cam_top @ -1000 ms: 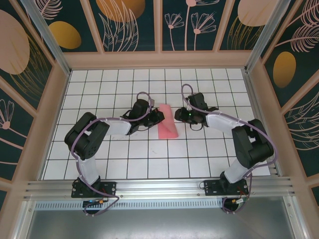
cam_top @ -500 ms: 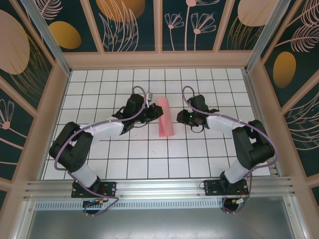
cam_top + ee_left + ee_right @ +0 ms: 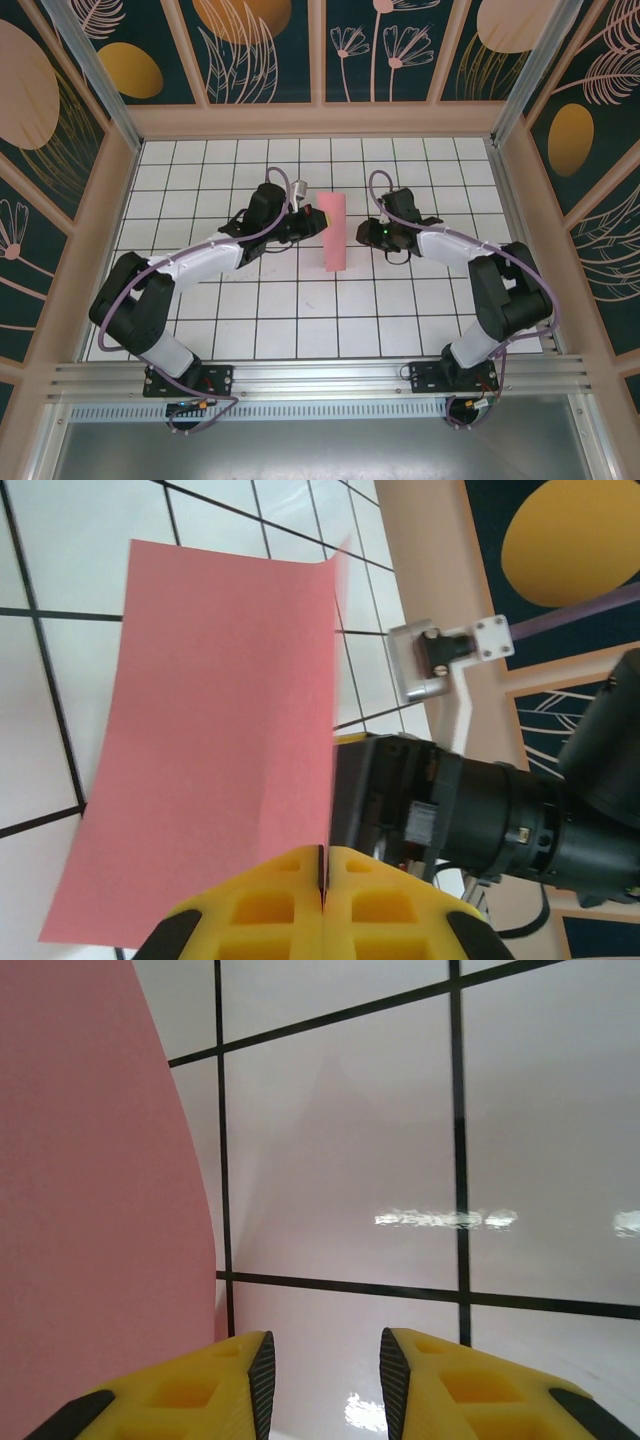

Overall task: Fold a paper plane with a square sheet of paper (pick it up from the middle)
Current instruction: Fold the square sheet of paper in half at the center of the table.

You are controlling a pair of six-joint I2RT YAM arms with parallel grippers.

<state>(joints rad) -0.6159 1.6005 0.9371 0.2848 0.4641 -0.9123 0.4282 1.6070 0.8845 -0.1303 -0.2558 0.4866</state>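
From above, the square sheet of paper [image 3: 332, 232] is spotted near the middle of the white tiled table [image 3: 300, 330], bent into a narrow salmon-pink strip that runs away from the arm bases. The left gripper [image 3: 314, 226] is set against its left edge, and the right gripper [image 3: 362, 231] is held just beside its right edge. On the left wrist camera, the left gripper [image 3: 322, 875] is seen with its yellow fingers [image 3: 265, 905] pressed together, and the sheet's creased edge is caught in the seam between them. The sheet [image 3: 220, 730] is spread across the black grid lines above and left of the pinch, and the right arm's black body [image 3: 500, 825] is seen just past it. On the right wrist camera, the right gripper [image 3: 322, 1365] is shown with its yellow fingers [image 3: 200, 1390] parted, bare tile visible in the gap. The sheet [image 3: 90, 1210] is seen along the left, its curved edge beside one finger. Whether it is touched cannot be told.
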